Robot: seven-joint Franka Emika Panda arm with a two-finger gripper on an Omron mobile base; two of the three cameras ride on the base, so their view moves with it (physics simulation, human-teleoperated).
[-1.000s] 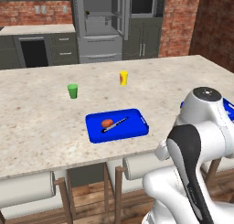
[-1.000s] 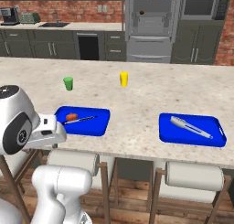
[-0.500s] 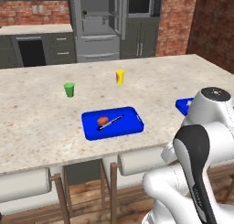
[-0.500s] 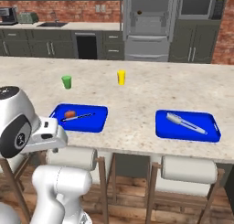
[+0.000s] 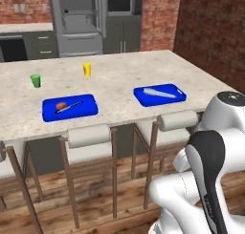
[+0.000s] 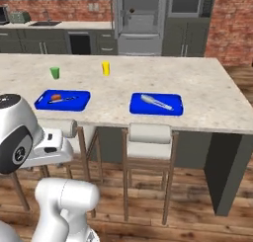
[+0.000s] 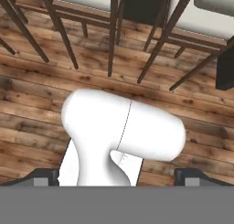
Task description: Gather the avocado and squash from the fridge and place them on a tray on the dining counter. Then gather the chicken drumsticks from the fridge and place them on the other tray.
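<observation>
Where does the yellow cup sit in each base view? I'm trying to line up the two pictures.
Left base view: the yellow cup stands on the dining counter, upper left of centre, right of the green cup.
Right base view: the yellow cup stands upper left, again right of the green cup.
Shared landmark: the fridge behind the counter.
</observation>
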